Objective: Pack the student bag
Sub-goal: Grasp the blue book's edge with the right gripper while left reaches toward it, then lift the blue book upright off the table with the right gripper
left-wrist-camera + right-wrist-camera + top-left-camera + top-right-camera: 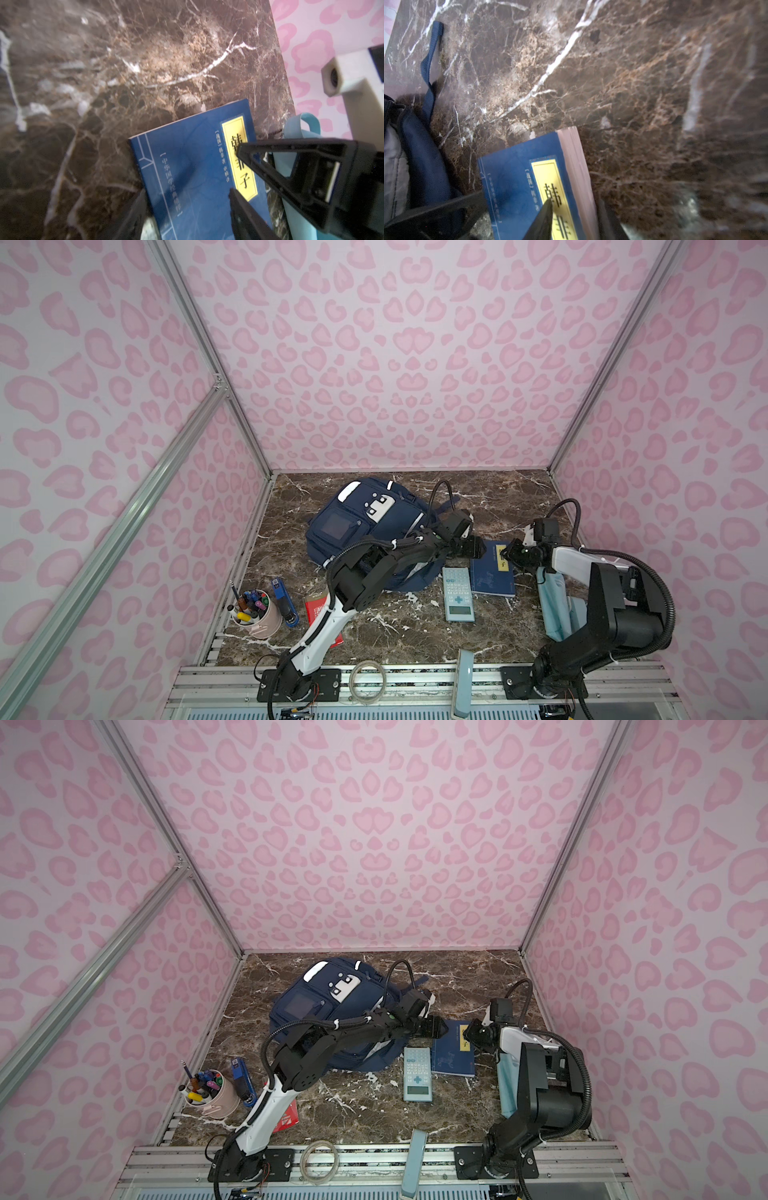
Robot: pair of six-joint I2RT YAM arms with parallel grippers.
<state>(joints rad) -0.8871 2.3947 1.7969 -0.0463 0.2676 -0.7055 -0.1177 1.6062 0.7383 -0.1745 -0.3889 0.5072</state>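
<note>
Book (492, 578) at 3 o'clock of bag (365, 531), left end effector (482, 548) released astride spine, right end effector (510, 551) at page edge, grip unclear

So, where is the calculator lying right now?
In both top views the light-blue calculator lies flat on the marble table, right of the middle, between the student bag and the blue book.

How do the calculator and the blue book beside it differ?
The calculator is pale teal with keys and a screen; the book is dark blue with a yellow label. The calculator is narrower than the book. The left end effector and right end effector are at the book's far end, neither at the calculator. Both lie side by side on the table.
</note>
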